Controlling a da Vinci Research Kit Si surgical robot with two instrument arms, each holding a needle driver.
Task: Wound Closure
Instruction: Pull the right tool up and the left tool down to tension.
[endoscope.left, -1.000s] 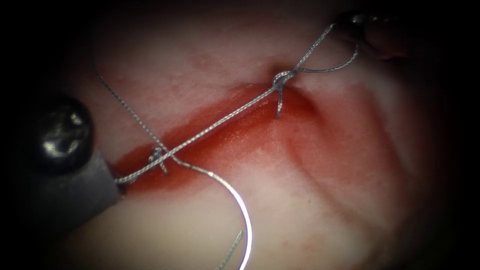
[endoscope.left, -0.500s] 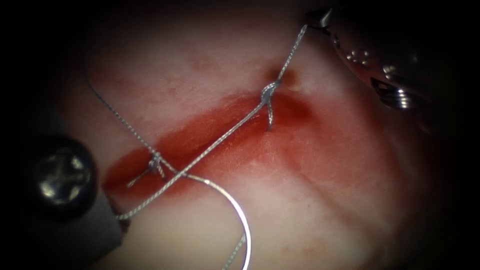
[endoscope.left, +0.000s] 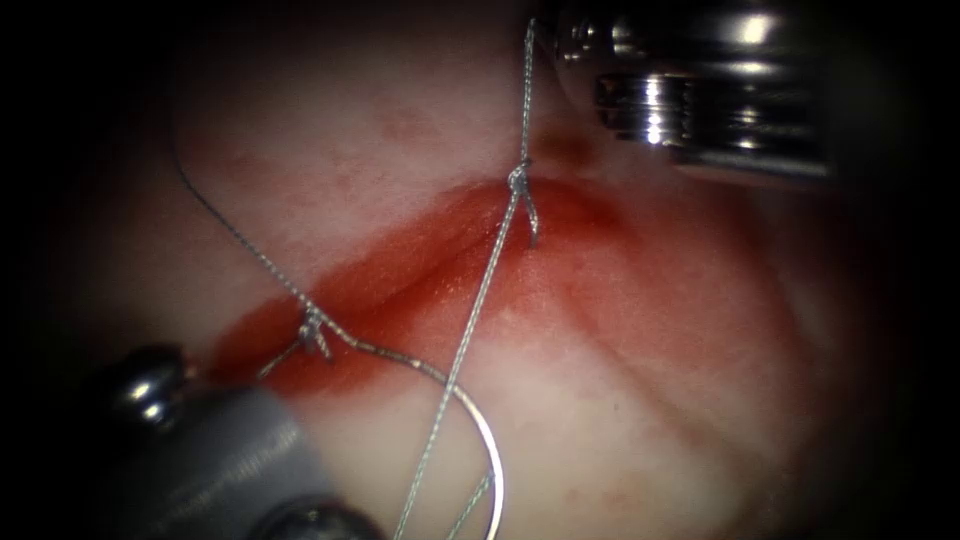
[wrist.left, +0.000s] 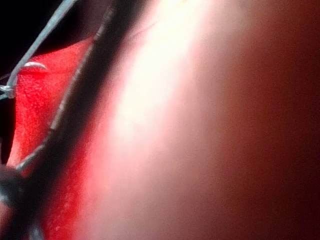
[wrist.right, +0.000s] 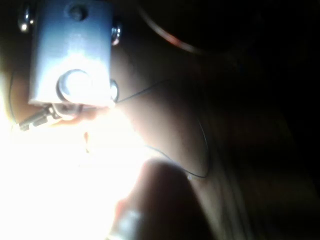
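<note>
The tissue (endoscope.left: 640, 400) is pale pink where bare, and a slanting band of red fluid (endoscope.left: 420, 290) lies along the cut (endoscope.left: 400, 290), which runs from lower left up toward the right. All round the lit patch the surroundings are dark.

Nearest, at the lower left, the left hand (endoscope.left: 215, 460) shows as a grey shaft end with a rounded metal joint; whether its jaws are parted or closed cannot be told, nor what it holds. Just beside it the curved needle (endoscope.left: 485, 440) lies on the tissue below the cut, its arc sweeping from near the lower knot (endoscope.left: 313, 325) down to the frame edge; it seems to lie free on the surface. The thread (endoscope.left: 470, 320) crosses over it, running steeply up from the bottom edge to a second knot (endoscope.left: 519, 178) at the right end of the cut, with a short tail (endoscope.left: 531, 220) hanging beside it. From that knot the thread goes straight up to the right hand (endoscope.left: 545, 35), which pinches it at the tip, the strand taut. Another thin strand (endoscope.left: 230, 230) arcs off to the upper left from the lower knot.

In the left wrist view the thread (wrist.left: 40, 42) runs over bright red tissue (wrist.left: 45, 100).

Half a second ago the right hand sat further right and the strand slanted; now it stands nearly upright, and the left hand has moved lower.
</note>
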